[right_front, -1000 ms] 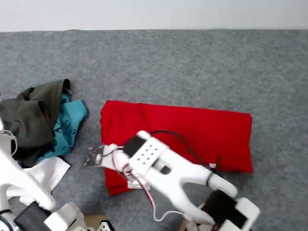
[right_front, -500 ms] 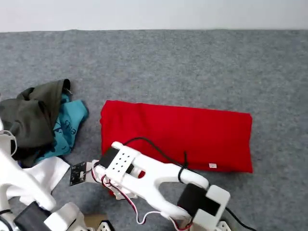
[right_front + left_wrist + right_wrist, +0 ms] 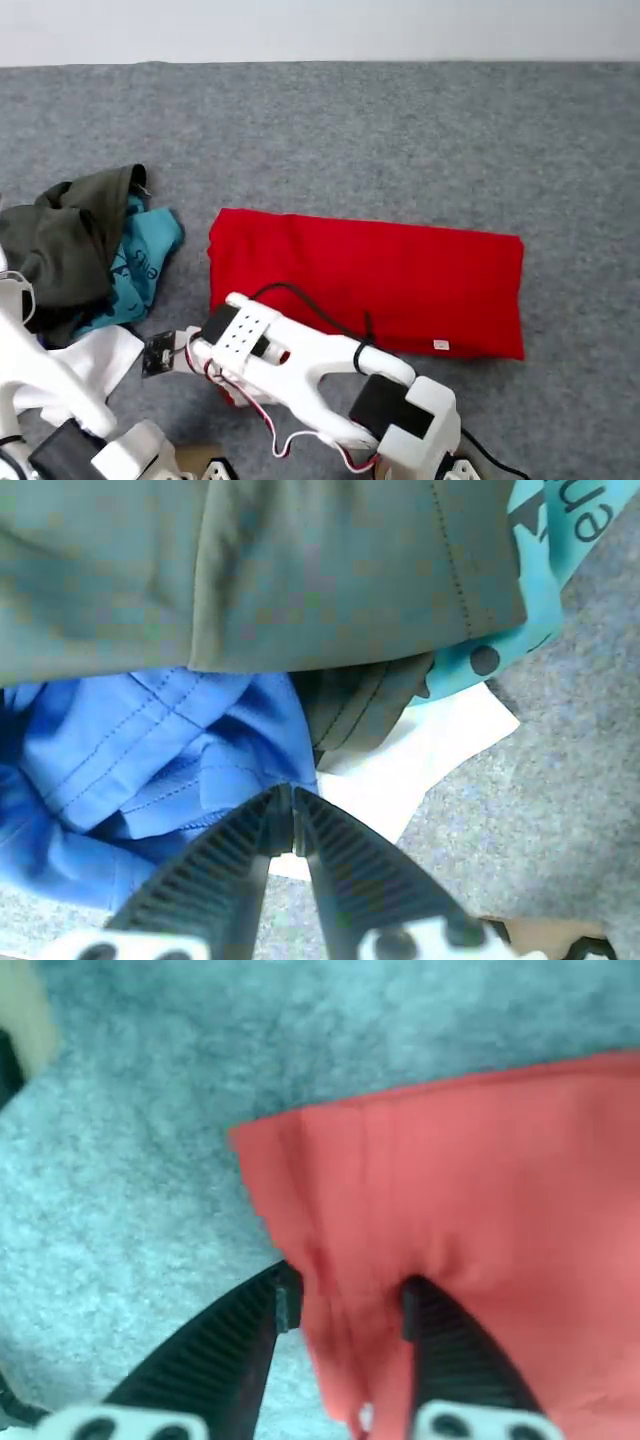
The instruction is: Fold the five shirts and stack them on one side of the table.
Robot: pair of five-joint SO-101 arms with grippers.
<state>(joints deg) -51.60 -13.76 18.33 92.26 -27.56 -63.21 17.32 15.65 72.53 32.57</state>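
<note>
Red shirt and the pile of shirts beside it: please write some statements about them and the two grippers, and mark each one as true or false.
1. The red shirt lies flat on the gray table. True.
2. The right gripper is shut on bare table. False: its jaws stand open, with an edge of the red shirt between them.
3. The olive shirt lies on top of the teal shirt. True.
4. The blue shirt lies spread over the red shirt. False: it is in the pile, partly under the olive shirt.
5. The left gripper is shut, above the pile. True.
</note>
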